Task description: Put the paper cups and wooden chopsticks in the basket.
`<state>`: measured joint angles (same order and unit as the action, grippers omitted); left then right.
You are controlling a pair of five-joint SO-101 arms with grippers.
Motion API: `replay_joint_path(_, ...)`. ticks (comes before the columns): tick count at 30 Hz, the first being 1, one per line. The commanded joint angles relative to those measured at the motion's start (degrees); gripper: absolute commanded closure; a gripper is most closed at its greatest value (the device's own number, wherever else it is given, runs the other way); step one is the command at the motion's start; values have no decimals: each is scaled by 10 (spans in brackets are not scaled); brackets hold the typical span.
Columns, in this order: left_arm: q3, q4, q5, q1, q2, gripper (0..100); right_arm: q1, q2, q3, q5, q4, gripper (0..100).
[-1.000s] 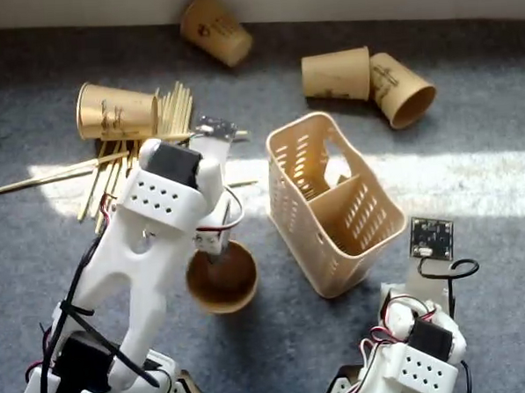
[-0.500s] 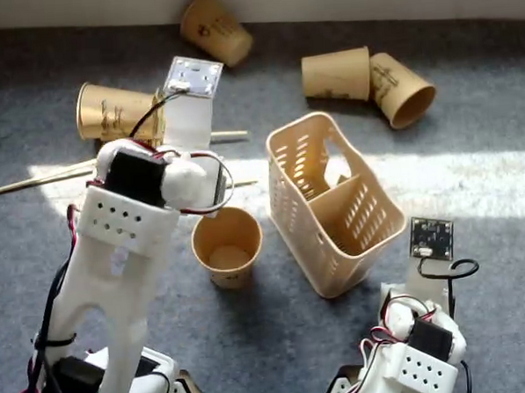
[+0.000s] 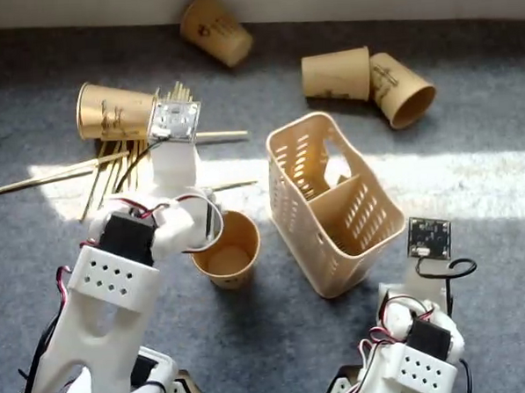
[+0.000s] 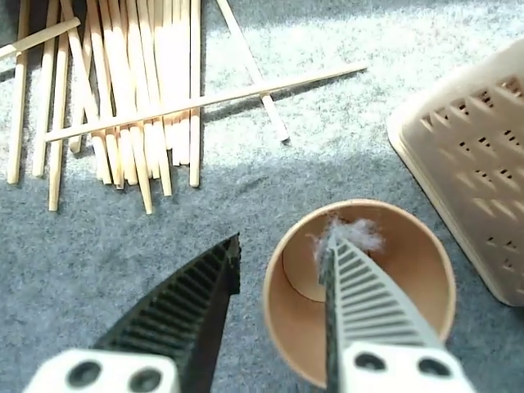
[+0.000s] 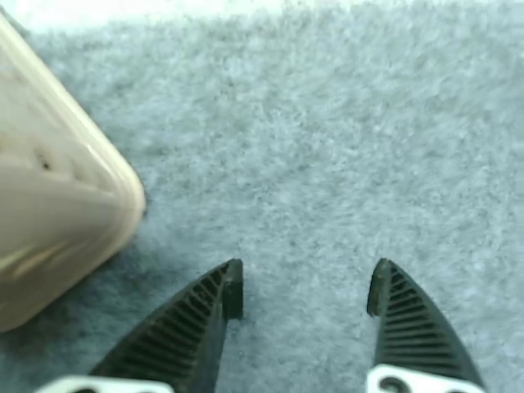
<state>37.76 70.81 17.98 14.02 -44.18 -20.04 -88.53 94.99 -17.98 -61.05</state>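
A paper cup [image 3: 226,251] stands upright on the grey carpet just left of the cream basket [image 3: 292,217]. My left gripper [image 4: 282,241] straddles the rim of the cup [image 4: 413,270], one finger inside and one outside, open with a gap to the wall. Wooden chopsticks [image 3: 120,164] lie in a loose pile beyond it, seen close as chopsticks [image 4: 139,90]. One more cup [image 3: 115,111] lies at the pile's far end. My right gripper [image 5: 305,274] is open over bare carpet beside the basket corner [image 5: 49,213].
Three more cups lie on their sides at the back: one cup [image 3: 216,29] by the wall and a pair of cups [image 3: 336,75], [image 3: 401,89] behind the basket. The right arm [image 3: 419,329] sits at the near edge. The basket has two compartments.
The cup went from tilted in my left gripper to standing upright on the carpet. The left arm has swung and drawn back toward the near side. The right arm kept still.
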Motion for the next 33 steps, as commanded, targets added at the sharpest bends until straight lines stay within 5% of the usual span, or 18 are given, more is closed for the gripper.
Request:
replay_joint_path(1, 11, -13, -4, -14, -73, 818, 11, -4, 7, -9, 14, 749)
replay_joint_path(10, 92, -13, -2, -11, -252, 817, 12, -4, 7, -9, 14, 749)
replay_joint_path(33, 117, -18, -2, 12, -25, 822, 12, -4, 7, -10, 14, 749)
